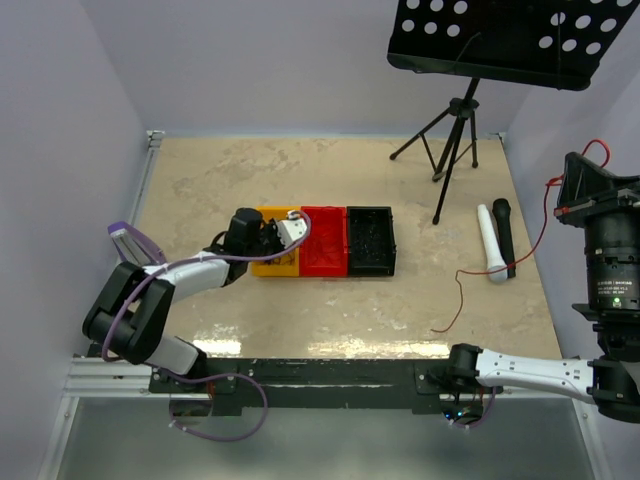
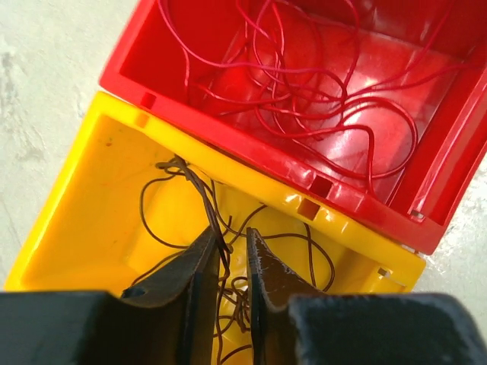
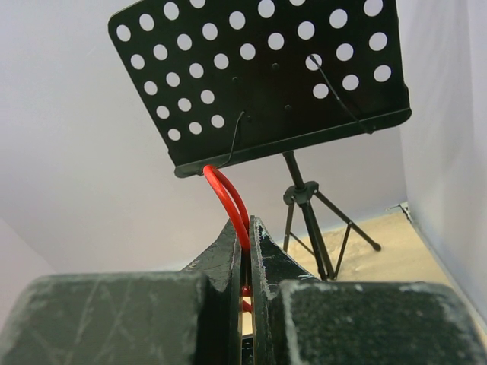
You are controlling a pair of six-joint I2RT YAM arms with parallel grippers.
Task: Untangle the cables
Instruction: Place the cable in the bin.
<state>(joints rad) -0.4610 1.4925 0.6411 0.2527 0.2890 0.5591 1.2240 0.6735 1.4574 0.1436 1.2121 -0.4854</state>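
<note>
Cables: dark strands (image 2: 198, 185) lie in the yellow bin (image 2: 76, 220), red strands (image 2: 319, 84) in the red bin (image 2: 152, 84) just right of it. Left gripper (image 2: 234, 234) jaws stand slightly spread around one dark strand; right gripper (image 3: 243, 222) jaws pinch a red cable (image 3: 215, 177).

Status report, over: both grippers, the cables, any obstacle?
Left gripper slightly open over yellow bin, dark wires between its jaws. Right gripper shut on red loop. Red wires in red bin; nothing blocking.

Wires (image 2: 173, 163) in two adjoining bins (image 2: 91, 220), music stand (image 1: 455, 130) behind right
</note>
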